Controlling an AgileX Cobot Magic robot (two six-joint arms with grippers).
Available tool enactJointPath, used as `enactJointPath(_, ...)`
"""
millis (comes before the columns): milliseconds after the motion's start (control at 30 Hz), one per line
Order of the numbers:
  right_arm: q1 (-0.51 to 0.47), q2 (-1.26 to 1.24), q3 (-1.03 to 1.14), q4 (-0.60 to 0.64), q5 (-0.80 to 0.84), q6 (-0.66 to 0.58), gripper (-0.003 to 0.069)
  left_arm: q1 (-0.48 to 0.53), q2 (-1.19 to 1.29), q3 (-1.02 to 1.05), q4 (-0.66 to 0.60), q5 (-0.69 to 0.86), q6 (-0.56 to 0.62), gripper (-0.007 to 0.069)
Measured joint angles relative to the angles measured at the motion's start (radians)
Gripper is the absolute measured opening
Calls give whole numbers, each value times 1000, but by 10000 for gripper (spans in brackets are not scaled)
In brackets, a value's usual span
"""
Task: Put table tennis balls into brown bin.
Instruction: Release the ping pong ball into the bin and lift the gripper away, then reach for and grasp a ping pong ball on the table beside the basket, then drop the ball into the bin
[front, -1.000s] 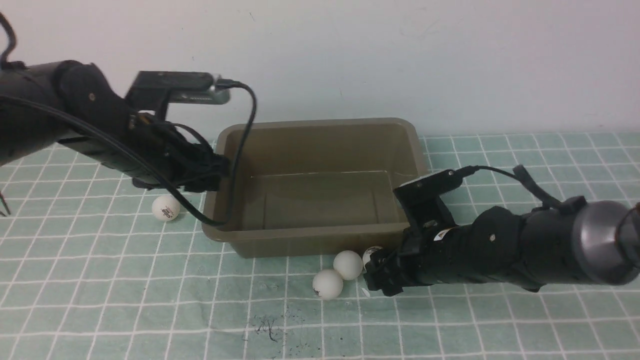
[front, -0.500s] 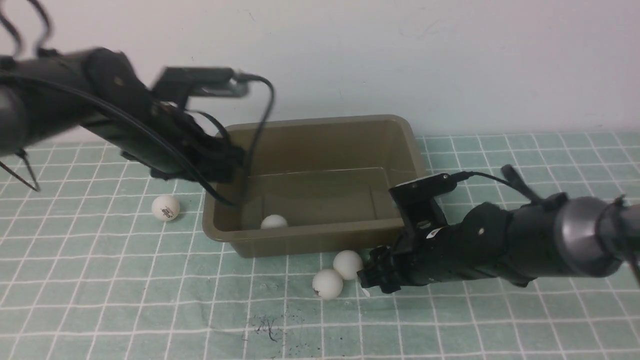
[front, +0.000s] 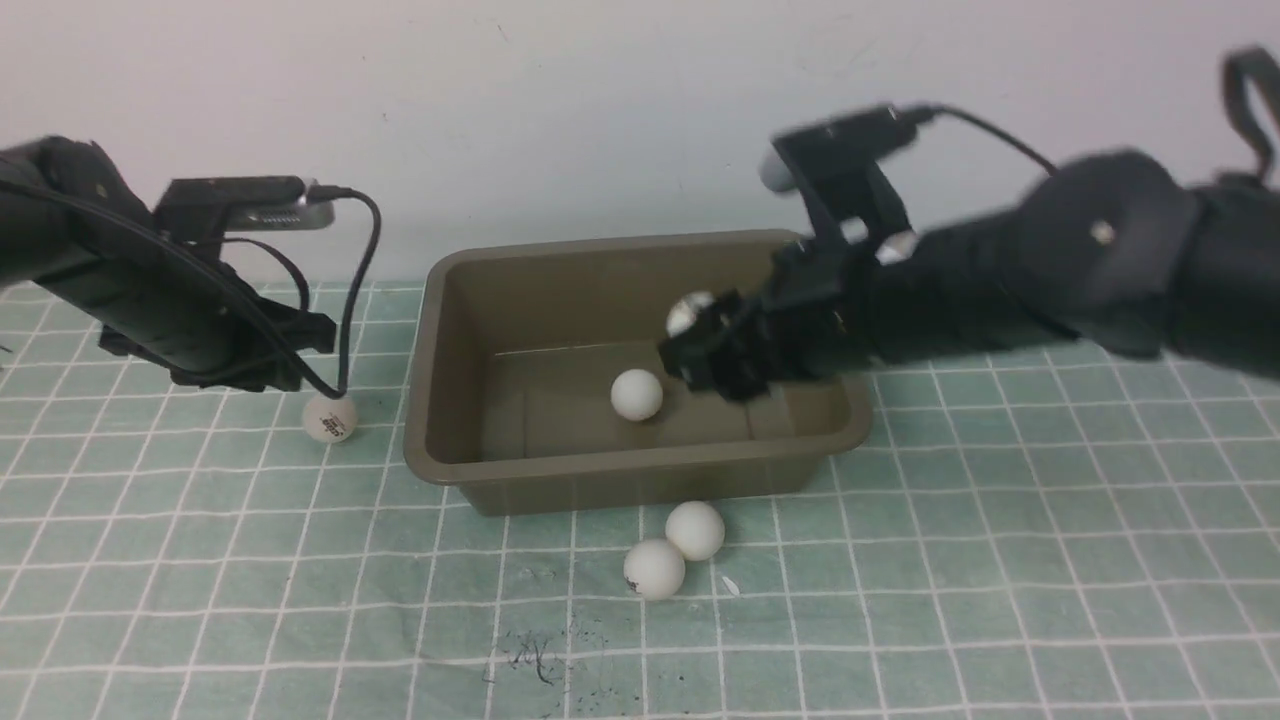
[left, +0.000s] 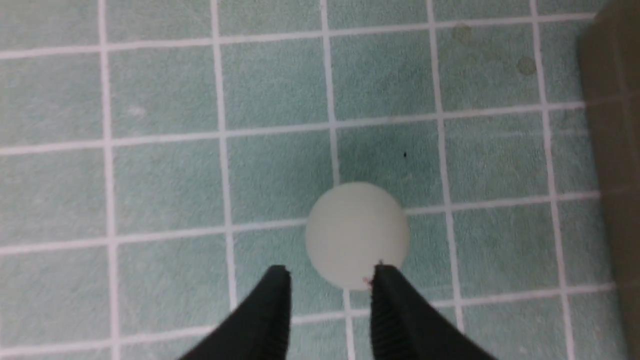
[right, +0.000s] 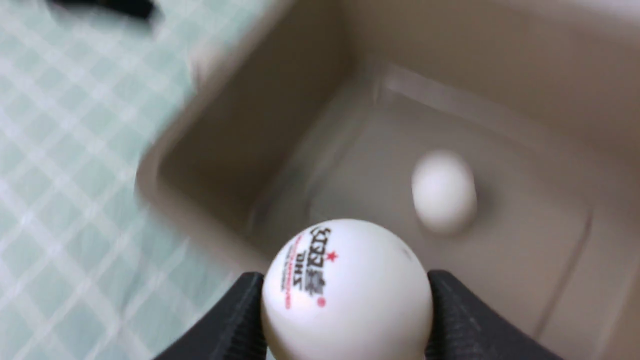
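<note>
- The olive-brown rectangular plastic bin with a flared rim (front: 640, 480) stands on the green cloth with white grid lines (front: 300, 620); its far side is near the pale wall (front: 640, 120).
- In front of the bin and to its right, the cloth lies open, wide and flat.
- To the left of the bin, one white ball with dark print (front: 330, 418) rests on the cloth, with a narrow strip between it and the rim.
- Two plain-looking white balls, (front: 695, 531) and (front: 655, 569), lie close together just in front of the bin.
- One white ball (front: 637, 395) is inside the bin, on its floor.
- The black right gripper (right: 347, 300) reaches from the right over the bin and pinches a white ball with red and black print (right: 347, 290).
- The black left gripper (left: 330, 280) points down left of the bin, its fingertips spread apart, empty, near the printed ball.
</note>
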Motion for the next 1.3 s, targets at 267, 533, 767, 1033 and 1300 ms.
enactJointPath(267, -47, 98, -264, -208, 183, 220, 575, -17, 139, 0, -38, -109, 8, 586)
enactJointPath(533, -152, -140, -140, -560, 499, 480, 269, -17, 115, -112, 6, -4, 8, 353)
enactJointPath(767, -138, -220, 269, -362, 258, 465, 106, -43, -5, -262, -75, 223, 21, 353)
enactJointPath(1033, 13, -1, 325, 41, 20, 154, 307, -218, 25, -281, -143, 301, 177, 380)
enactJointPath(1300, 49, 200, 165, 124, -2, 114, 638, -236, 34, -299, -133, 333, 82, 504)
